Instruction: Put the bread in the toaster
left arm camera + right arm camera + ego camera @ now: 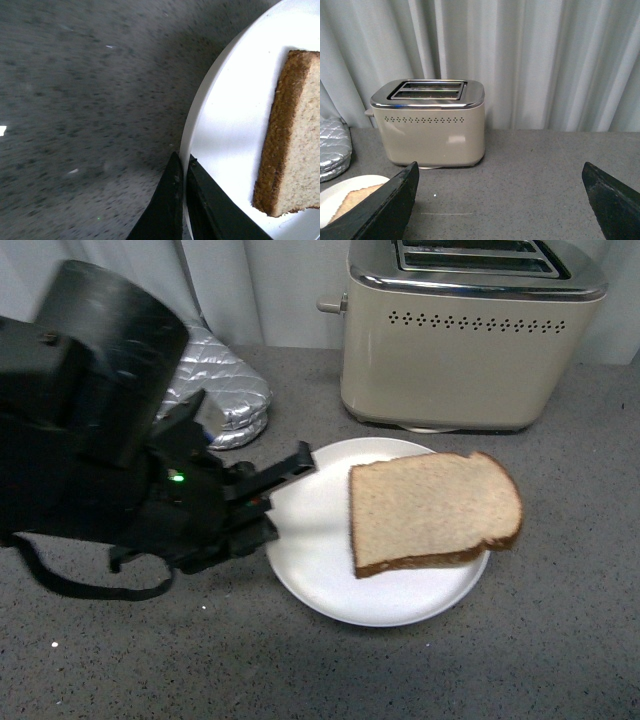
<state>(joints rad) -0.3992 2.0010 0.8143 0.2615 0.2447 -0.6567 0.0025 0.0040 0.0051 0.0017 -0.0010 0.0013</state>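
Observation:
The bread (432, 510), a tan slice with brown crust, lies on the round white plate (310, 560), overhanging its right rim. My left gripper (285, 495) is shut on the plate's left rim; in the left wrist view the jaws pinch the plate's edge (183, 165) with the bread (295, 145) beside them. The beige toaster (465, 335) with chrome top stands behind the plate. My right gripper (500, 195) is open and empty, out of the front view; its wrist view shows the toaster (430, 125), the plate (335, 192) and the bread (352, 200).
Silver quilted oven mitts (215, 390) lie behind my left arm, also seen in the right wrist view (332, 150). A grey speckled counter (560, 640) carries everything. Pale curtains (545, 60) hang behind the toaster.

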